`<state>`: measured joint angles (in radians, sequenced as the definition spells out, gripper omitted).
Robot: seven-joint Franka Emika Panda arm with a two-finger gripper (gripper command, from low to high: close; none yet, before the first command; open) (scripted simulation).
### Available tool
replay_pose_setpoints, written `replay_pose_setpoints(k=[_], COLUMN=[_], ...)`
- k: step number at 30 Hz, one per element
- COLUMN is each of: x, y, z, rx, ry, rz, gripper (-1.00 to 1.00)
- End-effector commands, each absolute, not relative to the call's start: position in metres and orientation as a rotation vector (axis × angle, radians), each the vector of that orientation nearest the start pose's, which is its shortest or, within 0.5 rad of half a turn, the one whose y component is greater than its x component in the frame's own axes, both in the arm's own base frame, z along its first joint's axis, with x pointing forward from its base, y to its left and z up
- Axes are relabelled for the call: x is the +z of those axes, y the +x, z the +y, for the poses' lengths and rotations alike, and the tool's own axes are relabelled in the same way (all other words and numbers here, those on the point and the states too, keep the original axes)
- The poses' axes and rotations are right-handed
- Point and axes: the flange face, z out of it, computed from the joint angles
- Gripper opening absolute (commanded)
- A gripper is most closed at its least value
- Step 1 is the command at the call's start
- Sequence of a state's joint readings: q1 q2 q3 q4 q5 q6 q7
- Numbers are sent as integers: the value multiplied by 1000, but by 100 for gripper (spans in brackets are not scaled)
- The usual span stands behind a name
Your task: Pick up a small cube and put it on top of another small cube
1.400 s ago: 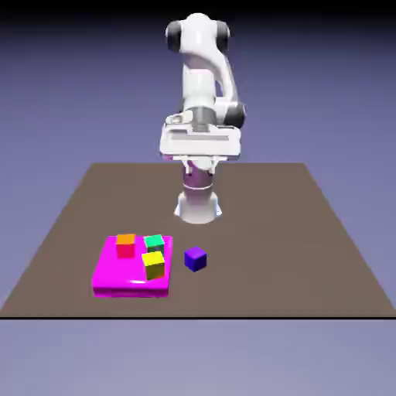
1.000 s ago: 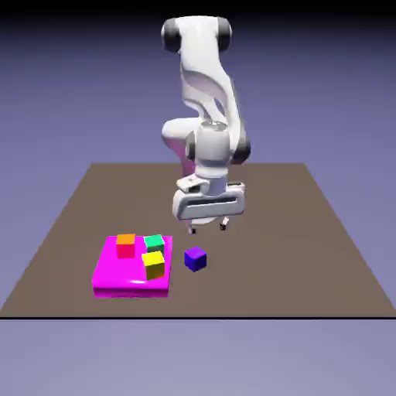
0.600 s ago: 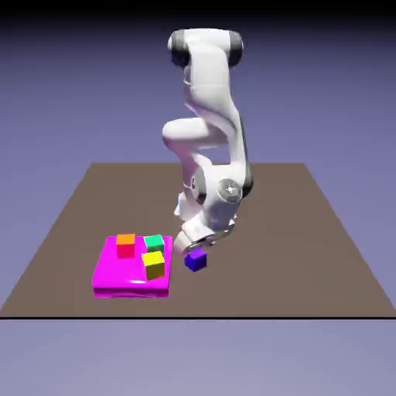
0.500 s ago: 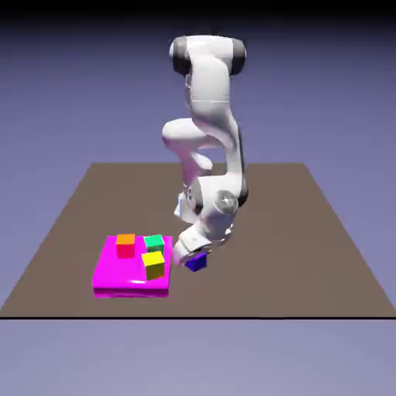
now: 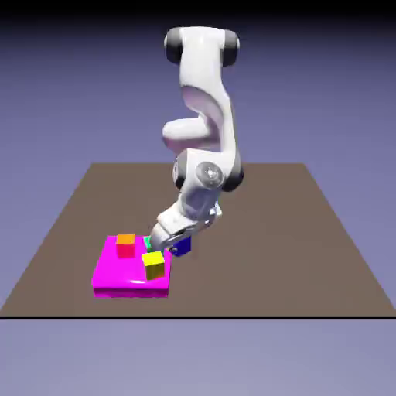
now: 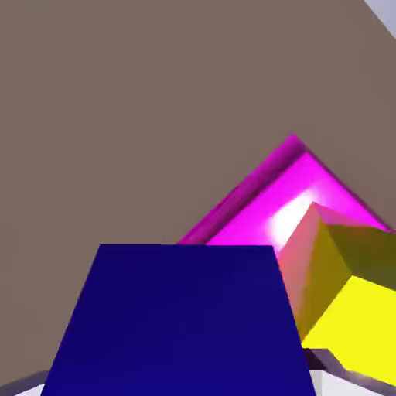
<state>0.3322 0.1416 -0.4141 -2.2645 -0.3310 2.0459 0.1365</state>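
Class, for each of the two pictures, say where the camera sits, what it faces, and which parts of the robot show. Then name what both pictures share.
Exterior view: fixed, across the table and above, facing the white arm; whole arm and hand show.
Hand view: on the hand, looking along it at the blue cube it holds; only slivers of grey fingertips show.
Shared: blue cube, yellow cube, magenta tray, table.
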Motion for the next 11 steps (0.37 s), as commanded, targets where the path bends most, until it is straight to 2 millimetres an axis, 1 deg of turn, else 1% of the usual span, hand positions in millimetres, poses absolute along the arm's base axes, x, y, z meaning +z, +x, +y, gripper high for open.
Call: replay_pose_setpoints(k=[1,2,3,7,8,9,10,11], x=[295,303,303,241,239,239,239,254], y=[498,502,502,486,486,486,486,491], z=[-70,-77,-77,-93,-93,-93,-93,-89], rx=[593,593,593,593,593,593,593,593], ry=[-3425,-3427,-3427,-3427,-3427,-3427,-3427,-3428], rz=[16,7,7,7,7,7,7,6], gripper=[-100,-100,-100,-100,-100,100,100,100])
